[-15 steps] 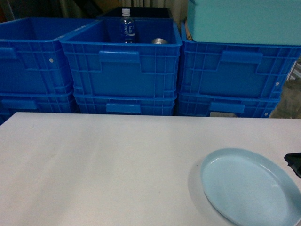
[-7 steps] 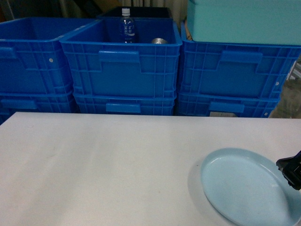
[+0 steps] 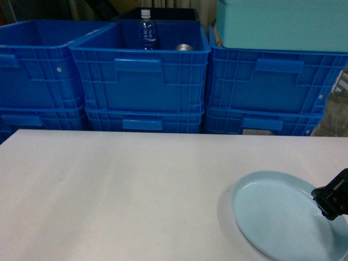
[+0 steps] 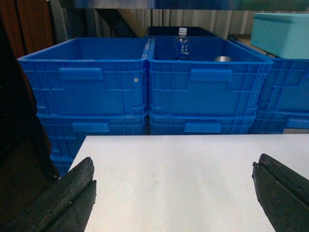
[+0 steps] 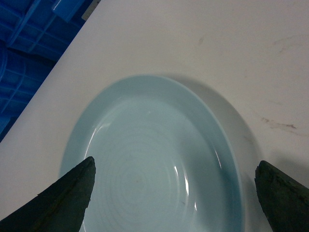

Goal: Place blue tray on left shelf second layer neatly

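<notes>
I am at the reach-in for the pick, with nothing lifted yet: the blue tray (image 3: 285, 215) lies flat on the white table (image 3: 109, 190) in the lower right of the head view, its rim running off the bottom and right edges of that frame. My right gripper (image 3: 331, 200) shows there as a dark shape at the right edge, over the tray's right rim. In the right wrist view its two fingers stand wide apart at the lower corners, with the tray's glossy bowl filling the space between them; I cannot tell whether either tip touches the plastic. My left gripper (image 4: 174, 193) is also spread open, holding nothing, looking over bare table toward the stacked blue crates (image 4: 145, 87) in the upper half of its frame, one of which holds a water bottle (image 4: 181, 43). No shelf shows in any view. To my mind, the next move calls for lowering one finger inside the raised rim and the other outside it, then closing on that edge; the dish is shallow and slick, so the bite must be square or it may slip or tip.
</notes>
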